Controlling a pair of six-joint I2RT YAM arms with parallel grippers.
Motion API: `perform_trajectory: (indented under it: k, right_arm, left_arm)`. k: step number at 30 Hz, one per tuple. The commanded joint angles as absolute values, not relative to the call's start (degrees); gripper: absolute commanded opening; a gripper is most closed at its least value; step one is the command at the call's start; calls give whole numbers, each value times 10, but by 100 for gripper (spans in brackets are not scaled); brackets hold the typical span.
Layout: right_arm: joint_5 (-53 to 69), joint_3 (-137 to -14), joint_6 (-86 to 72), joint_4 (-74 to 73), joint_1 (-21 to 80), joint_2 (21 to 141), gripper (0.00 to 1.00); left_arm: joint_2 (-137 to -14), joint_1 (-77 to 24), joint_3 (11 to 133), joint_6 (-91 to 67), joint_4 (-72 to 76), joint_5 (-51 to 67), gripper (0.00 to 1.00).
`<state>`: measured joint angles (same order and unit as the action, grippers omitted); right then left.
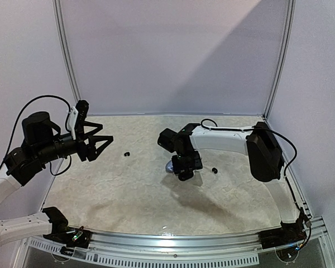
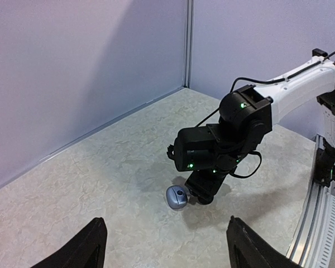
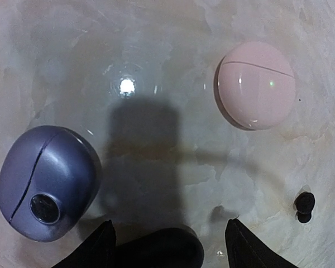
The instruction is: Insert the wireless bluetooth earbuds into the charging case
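**Right gripper open over two shut cases, a black bud just off to its right**

From above, the right gripper (image 1: pixel 184 173) points down at the middle of the table (image 1: pixel 128 195). Its fingers are apart and grip nothing that I can make out. In its wrist view a dark rounded shape (image 3: pixel 162 250) sits low between the fingers, and I cannot tell what it is.

One black bud (image 3: pixel 304 204) lies near the gripper, on the robot's right, apart from both cases. It is a tiny glossy pebble. It seems slightly longer running away from the camera, though it is too small to be sure.

A second bud (image 1: pixel 127 153), also black, lies between the two arms and nearer the left gripper (image 1: pixel 103 139). That gripper is raised at the table's left side, open and empty, so it looks the better placed for this bud.

The blue case (image 3: pixel 47 190) sits just beside the right gripper, on the robot's left. It is a smooth, metallic grey-blue egg shape with a curved seam and a small dark round inset. The pink case (image 3: pixel 257 85) lies farther ahead and to the right. It is a glossy pale dome with a thin seam line.

Both lids look shut, so I judge one must be opened before any bud can go in. The table surface is pale, marbled and slightly shiny.
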<state>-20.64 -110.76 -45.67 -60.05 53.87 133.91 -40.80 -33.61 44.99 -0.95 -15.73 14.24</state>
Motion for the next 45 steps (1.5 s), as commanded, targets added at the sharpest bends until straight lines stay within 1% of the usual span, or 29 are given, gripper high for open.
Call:
perform_trajectory:
  k: [1, 5, 9, 14, 17, 20, 26, 29, 32, 38, 43, 45]
  right_arm:
    - [-204, -1106, -442, -599, 545, 1357, 68]
    - [-216, -1107, -433, -633, 550, 1373, 68]
    - [-242, -1081, -422, -647, 568, 1347, 69]
    - [-198, -992, -400, -567, 571, 1283, 71]
    - [-187, -958, -407, -552, 561, 1258, 71]
    - [-155, -905, -418, -499, 549, 1232, 70]
    - [-98, -879, -388, -405, 537, 1224, 70]
    - [-94, -883, -404, -416, 526, 1235, 63]
    - [-127, -894, -439, -452, 526, 1245, 56]
    - [-122, -878, -439, -447, 527, 1232, 42]
    - [-132, -860, -379, -411, 541, 1197, 24]
    - [-154, -848, -327, -371, 560, 1161, 21]
  left_arm:
    - [-410, -329, 441, -8, -148, 139, 75]
    - [-410, -329, 443, -6, -150, 140, 75]
    - [-409, -329, 442, -4, -155, 141, 76]
    - [-411, -328, 441, -4, -146, 146, 75]
    - [-413, -328, 442, -4, -147, 149, 75]
    - [-413, -329, 440, -4, -144, 151, 75]
    - [-414, -328, 443, -3, -144, 156, 75]
    - [-414, -328, 448, -1, -151, 151, 75]
    - [-412, -328, 450, -1, -153, 151, 76]
    - [-412, -328, 451, -1, -151, 149, 76]
    - [-408, -323, 447, -29, -148, 149, 75]
    - [-403, -318, 444, -53, -150, 149, 75]
